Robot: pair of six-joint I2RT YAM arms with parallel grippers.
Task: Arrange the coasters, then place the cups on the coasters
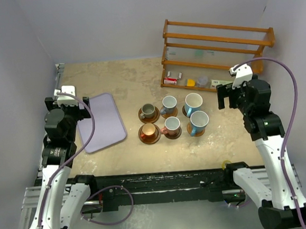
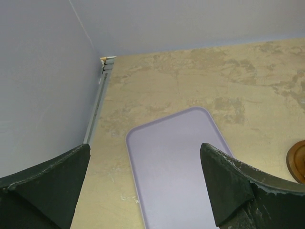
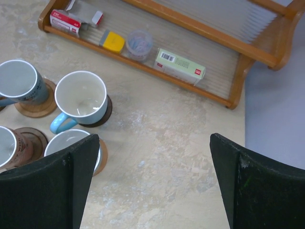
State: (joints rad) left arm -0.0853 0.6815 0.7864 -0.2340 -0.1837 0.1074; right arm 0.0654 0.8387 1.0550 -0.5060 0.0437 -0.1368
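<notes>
Several cups stand in two rows at the table's middle, each on its own round wooden coaster. The back row holds a grey-green cup [image 1: 148, 111], a pale blue cup [image 1: 169, 104] and a large light-blue cup [image 1: 193, 104]. In the front row are a copper cup [image 1: 149, 131], a pink cup [image 1: 172, 125] and a second large light-blue cup [image 1: 199, 122]. My left gripper [image 2: 145, 146] hangs open over the lavender tray [image 2: 176, 157], empty. My right gripper [image 3: 155, 137] is open above bare table, right of the large cups [image 3: 81, 98], holding nothing.
The lavender tray [image 1: 101, 121] lies empty at the left, near the wall. A wooden rack [image 1: 217, 51] stands at the back right, its lowest shelf holding small boxes [image 3: 180, 64] and a yellow item [image 3: 114, 42]. One coaster's edge [image 2: 298, 160] shows at the right of the left wrist view.
</notes>
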